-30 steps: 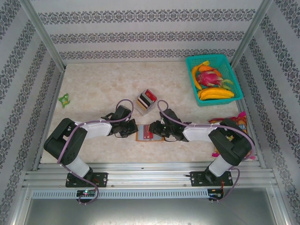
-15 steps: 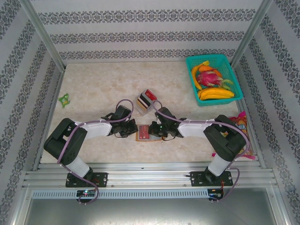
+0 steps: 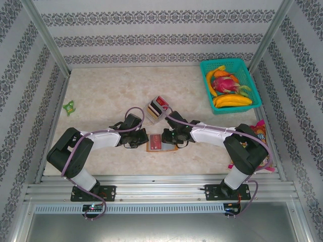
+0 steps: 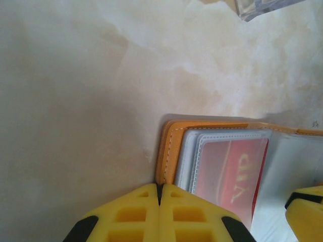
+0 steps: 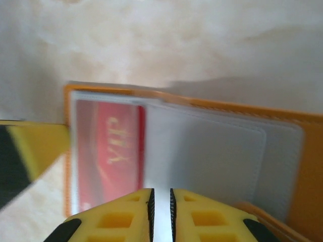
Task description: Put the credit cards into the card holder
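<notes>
The card holder (image 3: 161,143) lies open on the table, orange with clear inner sleeves. A red credit card (image 4: 233,170) marked VIP sits inside its left sleeve (image 5: 107,151). My left gripper (image 3: 143,138) is shut, its tips (image 4: 159,189) resting at the holder's orange left edge (image 4: 166,151). My right gripper (image 3: 169,136) hovers over the holder's middle sleeve (image 5: 202,151), its jaws (image 5: 161,194) a narrow gap apart with nothing between them. More credit cards stand in a clear plastic box (image 3: 157,108) just behind.
A teal basket (image 3: 255,103) of fruit stands at the back right. A snack packet (image 3: 258,132) lies by the right arm. A small green item (image 3: 69,106) lies at the far left. The clear box's corner (image 4: 262,7) is close beyond the holder.
The right gripper has slid left over the holder and then drawn back a little towards the far side, its jaws closing slightly. The left arm has stayed still.
</notes>
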